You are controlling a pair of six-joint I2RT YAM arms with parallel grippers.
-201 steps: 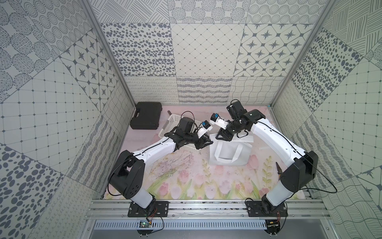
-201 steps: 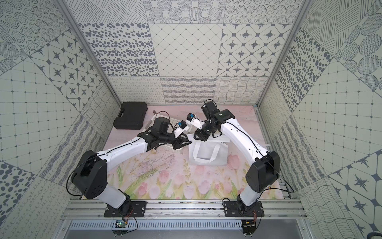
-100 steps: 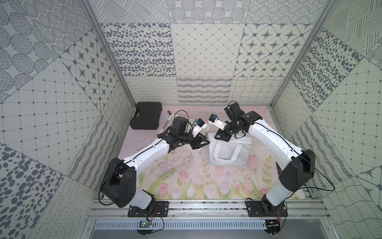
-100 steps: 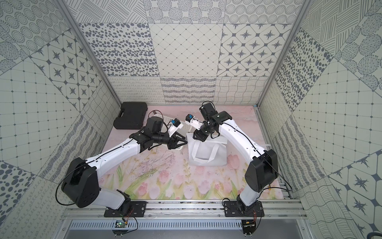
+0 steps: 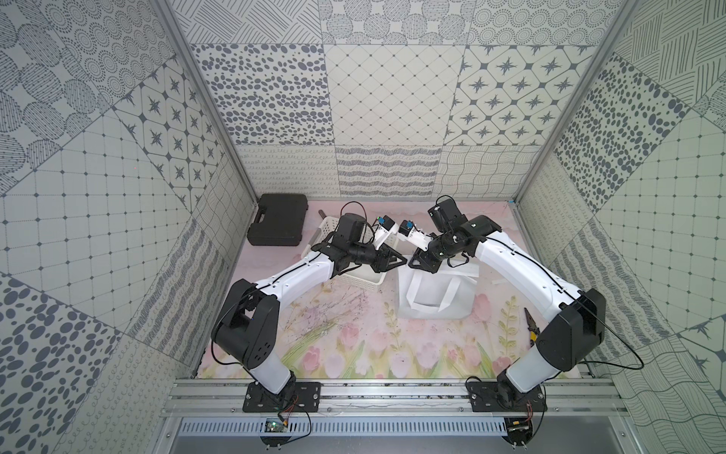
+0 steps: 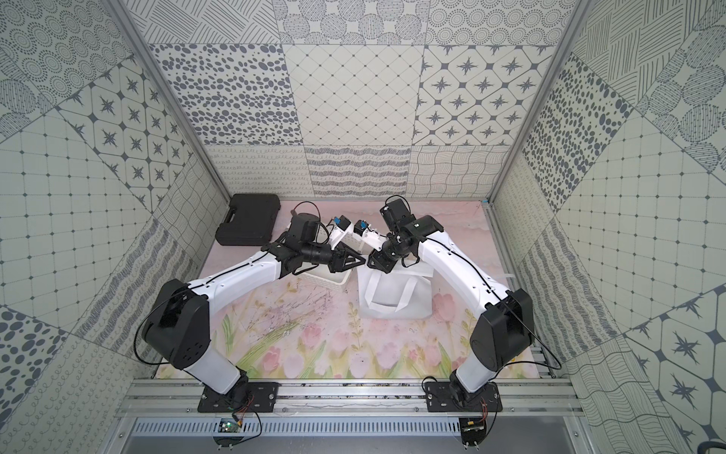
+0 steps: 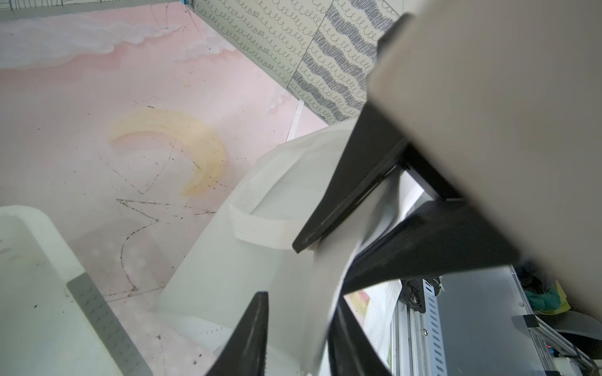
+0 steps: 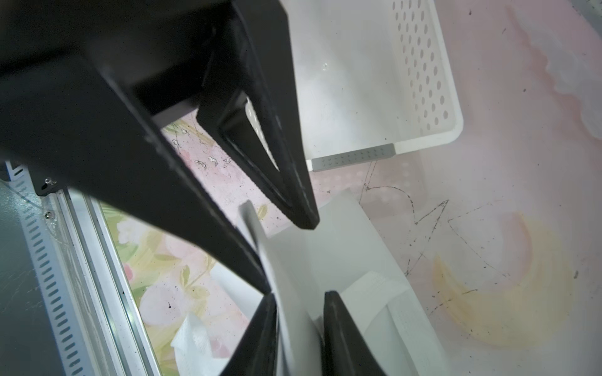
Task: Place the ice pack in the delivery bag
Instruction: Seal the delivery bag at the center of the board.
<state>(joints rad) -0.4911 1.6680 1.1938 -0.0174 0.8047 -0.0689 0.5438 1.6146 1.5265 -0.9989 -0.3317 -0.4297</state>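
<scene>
The delivery bag [image 5: 436, 298] stands below both claws, a corner of its rim between them. The white basket [image 5: 365, 280] sits just behind the left gripper [image 5: 398, 262], under that arm. The right gripper [image 5: 413, 264] pinches the rim fabric. The left jaws are narrow round the same rim; I cannot tell if they bite. I cannot find the ice pack or judge its long axis. If it lies in the basket, I judge the left arm nearer.

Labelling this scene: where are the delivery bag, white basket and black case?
delivery bag [image 5: 432, 293], in a top view, front wall
white basket [image 5: 368, 280], in a top view, near corner
black case [image 5: 279, 224], in a top view, lid
</scene>
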